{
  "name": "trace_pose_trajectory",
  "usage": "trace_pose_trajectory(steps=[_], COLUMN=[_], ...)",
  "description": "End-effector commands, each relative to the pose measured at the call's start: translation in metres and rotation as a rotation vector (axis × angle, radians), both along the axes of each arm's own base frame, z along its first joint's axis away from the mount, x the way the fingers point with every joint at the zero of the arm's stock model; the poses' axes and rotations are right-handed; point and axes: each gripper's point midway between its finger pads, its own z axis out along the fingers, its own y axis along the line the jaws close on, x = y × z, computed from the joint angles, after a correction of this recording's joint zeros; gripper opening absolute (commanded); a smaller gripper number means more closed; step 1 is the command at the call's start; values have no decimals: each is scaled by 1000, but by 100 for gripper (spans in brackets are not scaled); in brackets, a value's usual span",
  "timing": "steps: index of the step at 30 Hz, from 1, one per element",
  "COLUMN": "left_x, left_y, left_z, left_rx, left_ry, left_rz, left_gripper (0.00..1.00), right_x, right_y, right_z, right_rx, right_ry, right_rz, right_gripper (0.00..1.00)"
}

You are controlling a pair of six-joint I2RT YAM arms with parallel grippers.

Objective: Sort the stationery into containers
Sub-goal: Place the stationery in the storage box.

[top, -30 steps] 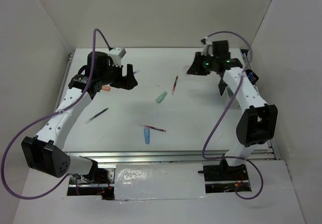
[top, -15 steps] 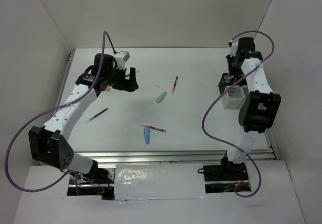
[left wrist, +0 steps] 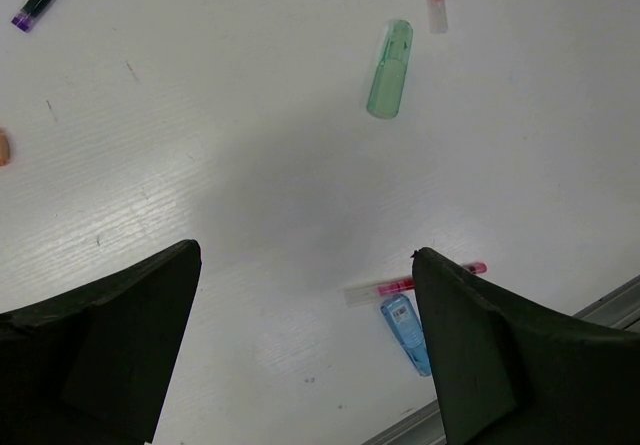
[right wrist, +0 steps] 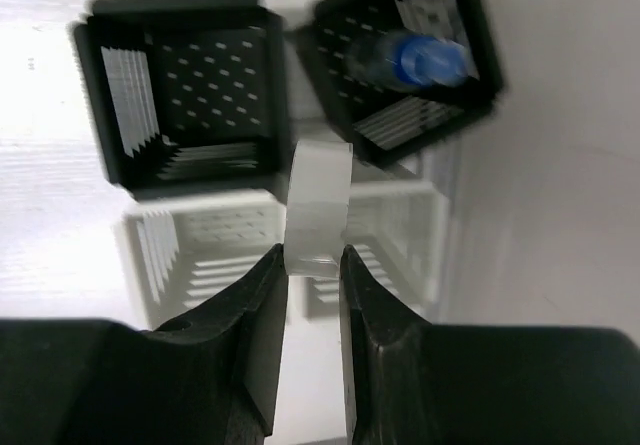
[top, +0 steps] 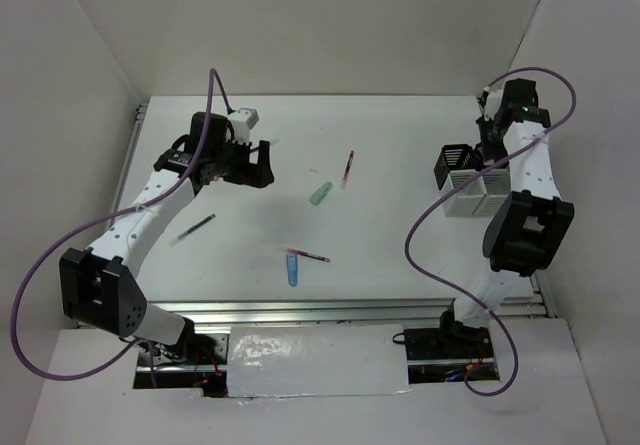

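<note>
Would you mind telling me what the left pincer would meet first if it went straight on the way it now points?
Probably bare table: the open left pincer frames plain white surface, though the red pen and blue marker lie close to one finger.

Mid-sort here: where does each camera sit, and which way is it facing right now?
Top external: above and behind the arms, looking down at the table; both arms show whole.
Left wrist: on the left arm, facing down at the pale green tube and blue marker; the open left gripper frames the view.
Right wrist: facing down into the bins; the right gripper pinches a pale piece.
Shared: top external and left wrist both show tube and marker.
</note>
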Motion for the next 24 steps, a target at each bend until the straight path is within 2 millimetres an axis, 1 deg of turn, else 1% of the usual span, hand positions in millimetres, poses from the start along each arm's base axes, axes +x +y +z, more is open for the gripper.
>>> trace_pose_trajectory(steps=[1,2,6,7,9,11,15,16,17,18,21,24], left_x=[7,8,6,3,2,0,-2,-3,-3,-3,-5,-9], left_y=[-3,-2,4,4,5,4,4,4,5,4,4,2], left_z=[-1,-3,-7,-11,-13,-20,-25,-28,-29,-30,-38,-47], left_rx=[5,12,34,37,42,48,53,56,59,58,76,87], left_ry=[-22,-21,-42,-38,-39,-25,-18,-13,-14,-15,2,20], left_rz=[-11,-3,11,12,10,4,0,-3,-3,-8,-13,-23], left_gripper=[99,99,99,99,99,99,99,99,99,99,99,99], right_x=[-26,-31,-48,-53,-53,-56,-59,-60,-60,-60,-60,-59], right_y=[-13,-20,-28,-31,-33,-37,-42,-42,-44,-44,-37,-34], right_z=[21,19,0,-4,-10,-16,-25,-27,-28,-29,-34,-35], right_rx=[-29,-21,17,22,24,27,38,41,40,41,76,84], right_ry=[5,16,87,102,106,118,144,149,146,148,148,147], right_rz=[2,-10,-18,-23,-25,-33,-45,-48,-52,-52,-44,-42], right_gripper=[3,4,8,10,13,13,14,16,20,30,44,47])
